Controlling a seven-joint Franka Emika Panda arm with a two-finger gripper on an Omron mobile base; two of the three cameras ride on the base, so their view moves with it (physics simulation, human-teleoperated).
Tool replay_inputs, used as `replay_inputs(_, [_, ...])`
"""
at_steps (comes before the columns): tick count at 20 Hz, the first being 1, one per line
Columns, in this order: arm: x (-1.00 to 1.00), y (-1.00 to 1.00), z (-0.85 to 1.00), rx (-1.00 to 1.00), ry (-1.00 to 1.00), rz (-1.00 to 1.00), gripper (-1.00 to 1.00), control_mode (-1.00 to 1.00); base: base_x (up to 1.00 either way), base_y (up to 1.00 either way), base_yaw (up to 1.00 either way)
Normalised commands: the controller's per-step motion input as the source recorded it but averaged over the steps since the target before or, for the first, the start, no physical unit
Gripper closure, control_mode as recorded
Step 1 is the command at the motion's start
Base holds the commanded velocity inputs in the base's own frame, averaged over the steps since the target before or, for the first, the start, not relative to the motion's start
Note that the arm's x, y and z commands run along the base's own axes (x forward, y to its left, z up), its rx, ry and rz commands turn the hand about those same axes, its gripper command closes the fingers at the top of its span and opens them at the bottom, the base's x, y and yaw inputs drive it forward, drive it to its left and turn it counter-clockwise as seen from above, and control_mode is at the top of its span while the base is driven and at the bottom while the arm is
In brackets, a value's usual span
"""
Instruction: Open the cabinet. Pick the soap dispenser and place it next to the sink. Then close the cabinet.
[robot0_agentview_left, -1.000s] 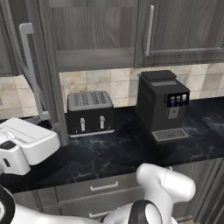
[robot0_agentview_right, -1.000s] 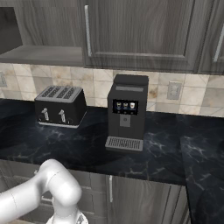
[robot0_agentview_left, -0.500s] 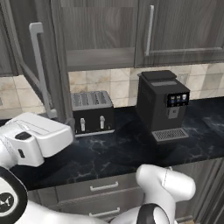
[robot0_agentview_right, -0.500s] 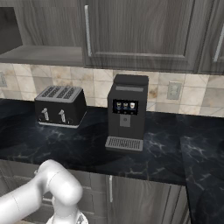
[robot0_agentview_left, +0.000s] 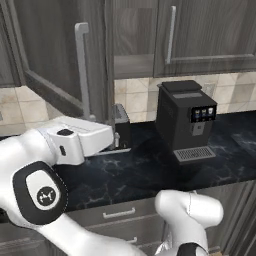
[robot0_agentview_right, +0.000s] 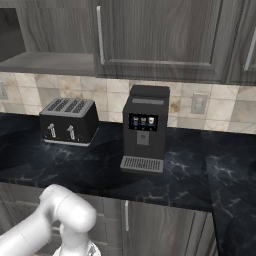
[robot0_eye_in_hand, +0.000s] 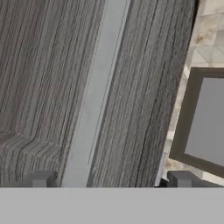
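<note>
Tool (robot0_eye_in_hand: 109, 179) open, fingertips (robot0_eye_in_hand: 41, 179) spread wide, one to each side of the silver bar handle (robot0_eye_in_hand: 97, 94) with clear gaps, nothing gripped. Pointed straight at the wood-grain face of the cabinet door (robot0_eye_in_hand: 48, 74), handle running lengthwise up the hand view between the two tips.

Cabinet (robot0_agentview_left: 150, 45) mounted on the wall above the black marble surface (robot0_agentview_left: 150, 167); left door (robot0_agentview_left: 55, 55) swung out toward the camera in the left base view, its handle (robot0_agentview_left: 83, 70) standing upright at the free edge, just above the white arm's wrist block (robot0_agentview_left: 75, 140). Right door (robot0_agentview_left: 210, 30) shut, flush with the frame, own bar handle (robot0_agentview_left: 171, 35) at its left edge. Inside of the opened half seen as a dark recess with a bare shelf floor (robot0_agentview_right: 45, 62) in the right base view; contents not readable from here.

Tiled beige backsplash (robot0_agentview_right: 185, 107) between cabinet and surface, wall outlet (robot0_agentview_right: 199, 103) set in it.

Black coffee machine (robot0_agentview_right: 144, 129) upright on the surface against the backsplash, drip grille at its foot. Black four-slot toaster (robot0_agentview_right: 69, 121) to its left, well apart, mostly hidden behind the open door and the arm in the left base view (robot0_agentview_left: 121, 127).

Low drawers (robot0_agentview_left: 120, 215) with short horizontal pulls under the surface edge.
</note>
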Motion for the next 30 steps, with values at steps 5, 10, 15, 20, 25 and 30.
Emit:
replay_inputs(5, [0.60,-0.69,0.00,-0.01,0.00,0.08,-1.00,-1.00,0.00,0.00,0.00])
replay_inputs(10, [0.54,-0.59,0.02,0.00,0.00,0.12,-1.00,-1.00,0.00,0.00,0.00])
replay_inputs(15, [0.49,-0.48,0.04,0.00,0.00,0.15,-1.00,-1.00,0.00,0.00,0.00])
replay_inputs(20, [0.50,-0.45,0.12,0.00,0.00,0.16,-1.00,-1.00,0.00,0.00,0.00])
replay_inputs(25, [0.51,-0.46,0.09,0.00,0.00,0.15,-1.00,-1.00,0.00,0.00,0.00])
replay_inputs(30, [0.53,-0.38,0.00,-0.03,0.00,0.11,-1.00,-1.00,0.00,0.00,0.00])
